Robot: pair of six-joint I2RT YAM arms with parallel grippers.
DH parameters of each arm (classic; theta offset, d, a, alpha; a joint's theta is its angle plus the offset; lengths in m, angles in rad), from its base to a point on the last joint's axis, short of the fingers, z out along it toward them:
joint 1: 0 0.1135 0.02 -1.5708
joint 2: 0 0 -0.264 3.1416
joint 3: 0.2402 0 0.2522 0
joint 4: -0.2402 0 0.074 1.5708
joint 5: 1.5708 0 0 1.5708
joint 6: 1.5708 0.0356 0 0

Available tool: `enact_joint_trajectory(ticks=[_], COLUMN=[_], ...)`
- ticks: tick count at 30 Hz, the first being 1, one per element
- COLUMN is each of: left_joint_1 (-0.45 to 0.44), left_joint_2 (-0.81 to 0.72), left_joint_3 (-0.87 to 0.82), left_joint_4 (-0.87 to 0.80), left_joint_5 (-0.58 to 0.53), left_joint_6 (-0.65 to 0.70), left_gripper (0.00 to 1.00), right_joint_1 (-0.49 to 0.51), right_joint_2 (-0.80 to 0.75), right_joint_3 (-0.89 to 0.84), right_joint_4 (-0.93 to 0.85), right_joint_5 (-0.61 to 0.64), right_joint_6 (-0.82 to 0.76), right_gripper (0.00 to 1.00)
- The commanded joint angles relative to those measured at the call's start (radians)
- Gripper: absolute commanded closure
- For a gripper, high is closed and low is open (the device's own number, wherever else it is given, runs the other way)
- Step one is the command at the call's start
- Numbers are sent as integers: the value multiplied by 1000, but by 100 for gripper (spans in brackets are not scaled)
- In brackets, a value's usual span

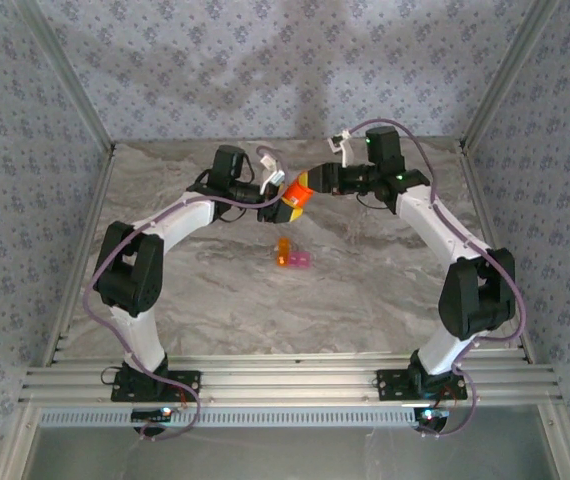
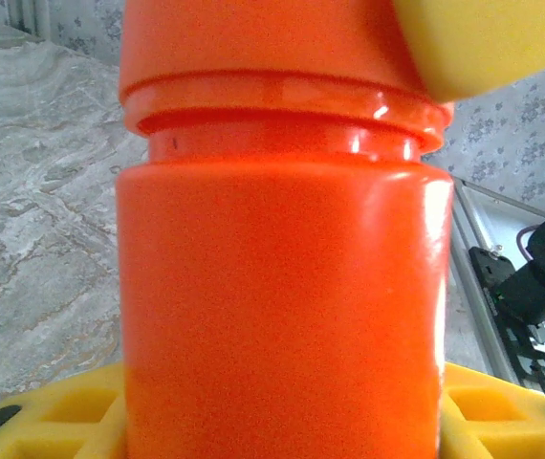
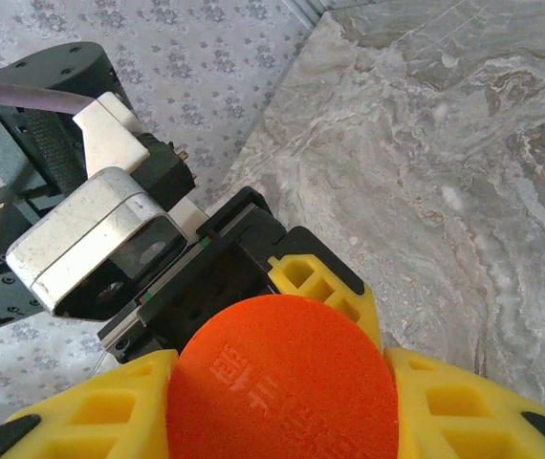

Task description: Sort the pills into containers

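1. My left gripper [image 1: 287, 208] is clamped around the orange-red cylindrical plastic bottle [image 1: 298, 190]; my right gripper [image 1: 313, 183] grips what looks like its cap.
2. The tiny joined orange-and-pink translucent containers [image 1: 293, 256] lie on the marbled table [image 1: 195, 300], nearer the bases, apart from both.

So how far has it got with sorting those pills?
Early on. Done: the orange bottle is lifted off the table, left jaws around its body, right jaws on its cap. In hand: the cap looks still seated, so opening it seems the current step. Left: getting pills into the small orange-and-pink containers on the table; whether they hold anything is too small to tell.
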Motion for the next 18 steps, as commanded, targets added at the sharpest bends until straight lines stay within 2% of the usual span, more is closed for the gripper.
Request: enact_joint_trajectory(ticks=[1,4,8,12,18], left_joint_1=[-9,-9,-13,-15,-15], left_joint_2=[-66,-64,-62,-65,-69], left_joint_3=[15,24,39,33,20], left_joint_4=[115,97,64,86,111], left_joint_5=[37,27,-9,-30,-41], left_joint_6=[-22,-10,12,1,-12], left_gripper=[100,100,100,100,100], right_joint_1=[35,48,86,141,179], right_joint_2=[12,26,44,33,11], right_joint_3=[11,40,45,-18,-74], right_joint_4=[-43,-95,-110,-17,111], right_joint_5=[41,73,183,299,320], right_joint_6=[15,14,111,258,357], right_gripper=[85,85,85,85,82])
